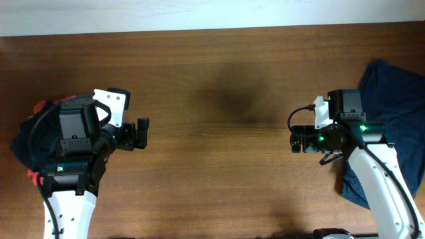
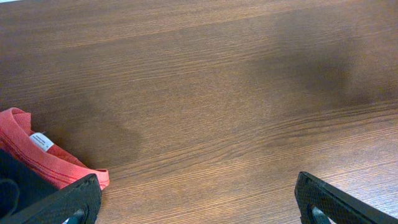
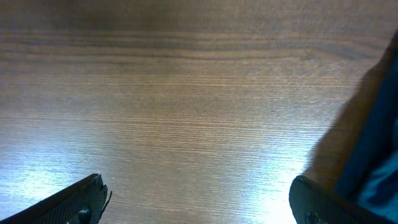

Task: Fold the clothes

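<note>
Arms stand at either side of the brown wooden worktop, each rising from the near edge and bent at the wrist toward the middle; the two tools point at one another across the wood, well apart.

The left arm runs up from the lower left corner of the overhead view, its black wrist block turned so that the left tool aims to the right. From its own camera the fingers sit at the two lower corners of the picture, spread wide: released and holding nothing, with wood grain between them.

The right arm comes up from the lower right, a green light on its wrist; the right tool aims to the left. Its fingers are likewise spread to the lower corners of its view, released, with bare grain lit brightly beneath them.

The clothes lie in two heaps at the outer ends of the worktop, none of them in either tool. On the left, a dark shirt is bunched under and behind the left arm; a red tee lies with it, its collar and a small white label showing just beside the left finger. On the right, a navy garment is spread in loose folds behind and under the right arm, reaching the worktop's right edge; its blue cloth fills the right margin of the right wrist view.
</note>
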You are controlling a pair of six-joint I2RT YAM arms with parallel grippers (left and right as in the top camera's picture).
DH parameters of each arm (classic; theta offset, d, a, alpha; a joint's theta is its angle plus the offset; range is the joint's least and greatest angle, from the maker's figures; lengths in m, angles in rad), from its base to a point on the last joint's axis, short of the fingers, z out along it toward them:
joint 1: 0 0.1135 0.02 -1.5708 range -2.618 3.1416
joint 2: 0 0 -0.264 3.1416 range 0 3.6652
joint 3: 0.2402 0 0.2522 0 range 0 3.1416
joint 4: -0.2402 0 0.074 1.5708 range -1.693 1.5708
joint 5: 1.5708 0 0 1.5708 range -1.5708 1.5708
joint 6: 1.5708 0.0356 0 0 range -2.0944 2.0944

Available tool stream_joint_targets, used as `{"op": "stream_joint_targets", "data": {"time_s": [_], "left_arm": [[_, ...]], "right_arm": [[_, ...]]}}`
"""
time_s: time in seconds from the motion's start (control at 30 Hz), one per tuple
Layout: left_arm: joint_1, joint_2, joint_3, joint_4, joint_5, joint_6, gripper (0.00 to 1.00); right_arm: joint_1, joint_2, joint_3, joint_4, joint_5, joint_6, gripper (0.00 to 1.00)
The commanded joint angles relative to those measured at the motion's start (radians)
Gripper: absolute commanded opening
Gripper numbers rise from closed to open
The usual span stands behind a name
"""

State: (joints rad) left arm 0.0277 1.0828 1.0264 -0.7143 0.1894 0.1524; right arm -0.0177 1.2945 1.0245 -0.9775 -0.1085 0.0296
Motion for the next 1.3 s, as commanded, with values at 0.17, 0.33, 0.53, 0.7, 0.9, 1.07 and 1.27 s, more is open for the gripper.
{"op": "stream_joint_targets", "data": {"time_s": [0.17, 0.33, 0.53, 0.7, 0.9, 1.07, 1.27], "left_arm": [[0.006, 0.000, -0.008, -0.001, -0.007, -0.002, 0.99], [0.006, 0.000, -0.008, -0.001, -0.007, -0.002, 0.99], [0.006, 0.000, -0.008, -0.001, -0.007, -0.002, 0.99], [0.006, 0.000, -0.008, -0.001, -0.007, -0.002, 0.99], [0.006, 0.000, -0.008, -0.001, -0.007, -0.002, 0.99], [0.006, 0.000, -0.008, -0.001, -0.007, -0.002, 0.99], [0.006, 0.000, -0.008, -0.001, -0.007, -0.002, 0.99]], "right_arm": [[0.005, -0.062, -0.005, 0.006, 0.013, 0.013, 0.99], [0.006, -0.210, -0.005, 0.006, 0.013, 0.013, 0.99], [0.005, -0.464, -0.005, -0.005, 0.072, 0.001, 0.99], [0.005, -0.666, -0.005, -0.039, 0.106, 0.002, 0.99], [0.006, -0.860, -0.021, -0.029, 0.087, 0.002, 0.99], [0.006, -0.995, -0.196, 0.156, 0.067, -0.016, 0.99], [0.006, -1.222, -0.637, 0.611, -0.052, -0.032, 0.99]]}}
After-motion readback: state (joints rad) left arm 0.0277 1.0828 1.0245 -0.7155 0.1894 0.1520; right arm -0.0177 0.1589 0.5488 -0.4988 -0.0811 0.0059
